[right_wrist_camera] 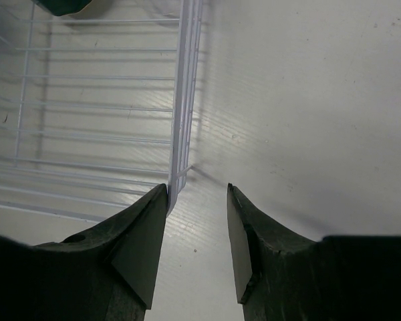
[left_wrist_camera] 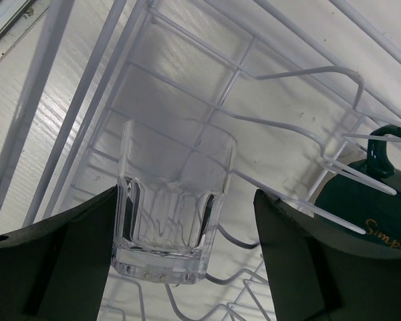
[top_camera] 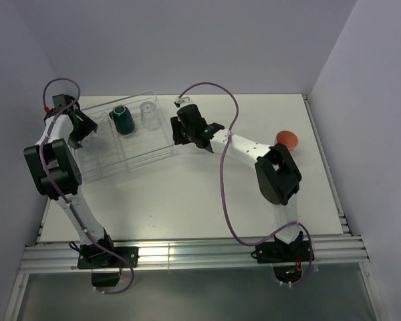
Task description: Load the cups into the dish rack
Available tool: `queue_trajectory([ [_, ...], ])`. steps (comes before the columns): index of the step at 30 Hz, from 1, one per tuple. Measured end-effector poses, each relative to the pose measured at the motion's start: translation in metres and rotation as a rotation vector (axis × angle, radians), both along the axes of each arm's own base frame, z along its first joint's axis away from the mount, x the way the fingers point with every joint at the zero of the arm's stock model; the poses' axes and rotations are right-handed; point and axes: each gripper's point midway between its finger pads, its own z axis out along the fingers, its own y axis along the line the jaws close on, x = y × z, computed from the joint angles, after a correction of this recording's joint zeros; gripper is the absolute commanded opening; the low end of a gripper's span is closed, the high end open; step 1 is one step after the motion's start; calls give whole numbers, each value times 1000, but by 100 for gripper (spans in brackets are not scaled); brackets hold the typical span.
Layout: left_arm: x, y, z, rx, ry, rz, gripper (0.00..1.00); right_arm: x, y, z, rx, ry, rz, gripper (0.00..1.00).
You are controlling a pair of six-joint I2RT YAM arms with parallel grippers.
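Left gripper (left_wrist_camera: pixel 187 247) being held over left end of dish rack (top_camera: pixel 103 160), jaws apart. Clear tumbler (left_wrist_camera: pixel 170 207) being seen between them, base up, standing in rack; left finger (left_wrist_camera: pixel 67 254) touching or just beside glass, right finger well clear.

Right gripper (right_wrist_camera: pixel 197 227) being held at rack's right edge, jaws apart; rack wall (right_wrist_camera: pixel 185 100) lying against left finger, not clamped.

Green mug (top_camera: pixel 123 119) and second clear tumbler (top_camera: pixel 148 112) being kept in rack. Salmon-pink cup (top_camera: pixel 287 140) being left on table (top_camera: pixel 187 200), well apart from rack.
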Motion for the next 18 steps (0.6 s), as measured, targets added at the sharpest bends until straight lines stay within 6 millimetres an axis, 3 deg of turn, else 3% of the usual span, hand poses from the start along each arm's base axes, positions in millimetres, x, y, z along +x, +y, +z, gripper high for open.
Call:
queue_trajectory([
  [18, 4, -1, 15, -122, -78, 21, 81, -1, 1, 0, 5, 4, 8, 46],
])
